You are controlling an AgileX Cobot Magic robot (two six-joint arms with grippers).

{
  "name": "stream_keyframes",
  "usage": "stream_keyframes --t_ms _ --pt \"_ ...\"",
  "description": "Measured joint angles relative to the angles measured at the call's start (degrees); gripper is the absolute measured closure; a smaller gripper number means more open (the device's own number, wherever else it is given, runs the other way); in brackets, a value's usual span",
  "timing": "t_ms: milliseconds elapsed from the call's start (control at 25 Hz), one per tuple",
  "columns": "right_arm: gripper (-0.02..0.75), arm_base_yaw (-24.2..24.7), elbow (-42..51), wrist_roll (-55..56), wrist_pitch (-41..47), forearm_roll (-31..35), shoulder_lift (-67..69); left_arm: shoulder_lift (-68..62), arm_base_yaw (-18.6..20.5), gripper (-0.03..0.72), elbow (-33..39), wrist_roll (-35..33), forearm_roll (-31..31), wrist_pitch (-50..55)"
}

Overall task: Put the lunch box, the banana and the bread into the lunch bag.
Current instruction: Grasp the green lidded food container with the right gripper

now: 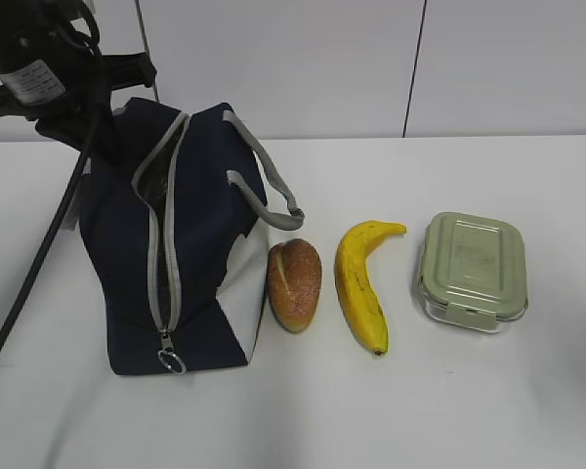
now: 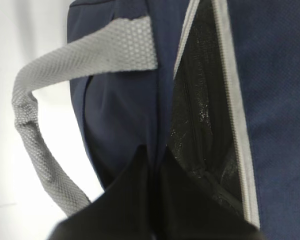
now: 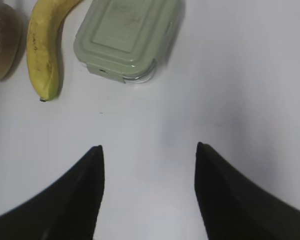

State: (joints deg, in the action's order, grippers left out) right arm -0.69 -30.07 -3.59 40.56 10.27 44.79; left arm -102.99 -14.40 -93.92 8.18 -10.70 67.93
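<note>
L gripper (image 2: pixel 155 165) has its jaws together, pinching the navy fabric edge of the lunch bag (image 1: pixel 200 283) right at the zipper opening; the two dark fingers (image 2: pixel 125 200) meet on the cloth, w/ the black lining showing just to the right of them and a grey strap handle (image 2: pixel 45 115) looping off to their left. In the exterior view the L arm (image 1: pixel 49 68) sits over the bag's far top corner, bag standing on the white table (image 1: pixel 469 410) w/ zipper open and ring pull (image 1: pixel 171 362) at the near end. R gripper (image 3: pixel 147 150) hangs over bare table, jaws wide apart, nothing btwn them. Ahead of it and slightly left lies the lunch box (image 3: pixel 127 37), green lid on; further left the banana (image 3: pixel 45 50), then the bread (image 3: pixel 2 40) at the frame edge. All three lie in a row beside the bag, outside it; bread nearest, just beside the white side panel.
</note>
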Motion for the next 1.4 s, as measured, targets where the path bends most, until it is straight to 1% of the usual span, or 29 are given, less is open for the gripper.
stream_keyframes --t_ms 200,280,440,560,680,760,840,880,960,1040,1280,1400 --pt "0.295 0.00 -3.98 -15.25 -1.25 15.12 11.92 0.00 0.00 0.689 0.00 0.00 0.00 0.00" --pt "0.295 0.00 -6.48 -18.52 -1.25 17.55 15.99 0.00 0.00 0.689 0.00 0.00 0.00 0.00" --pt "0.295 0.11 -12.01 -23.78 -1.46 19.87 24.47 0.00 0.00 0.689 0.00 0.00 0.00 0.00" --pt "0.295 1.19 -14.44 -28.54 -1.46 23.83 28.25 0.00 0.00 0.689 0.00 0.00 0.00 0.00" --pt "0.295 5.88 -15.38 -35.01 -0.39 29.92 31.17 0.00 0.00 0.689 0.00 0.00 0.05 0.00" --pt "0.295 10.47 -15.38 -39.70 0.47 35.70 33.32 0.00 0.00 0.689 0.00 0.00 0.05 0.00" --pt "0.295 13.62 -15.59 -44.18 1.15 40.98 35.45 0.00 0.00 0.689 0.00 0.00 0.05 0.00" --pt "0.295 14.45 -15.93 -45.64 1.72 43.15 36.90 0.00 0.00 0.689 0.00 0.00 0.05 0.00" --pt "0.295 15.51 -17.09 -47.70 3.23 45.34 40.14 0.00 0.00 0.689 0.00 0.00 0.05 0.00" --pt "0.295 16.18 -19.21 -48.80 5.72 46.13 44.17 0.00 0.00 0.689 0.00 0.00 0.05 0.00" --pt "0.295 19.18 -25.59 -49.27 11.28 46.35 53.43 0.00 0.00 0.689 0.00 0.00 0.05 0.00" --pt "0.295 20.97 -27.40 -49.27 12.57 46.35 56.18 0.00 0.00 0.689 0.00 0.00 0.05 0.00"
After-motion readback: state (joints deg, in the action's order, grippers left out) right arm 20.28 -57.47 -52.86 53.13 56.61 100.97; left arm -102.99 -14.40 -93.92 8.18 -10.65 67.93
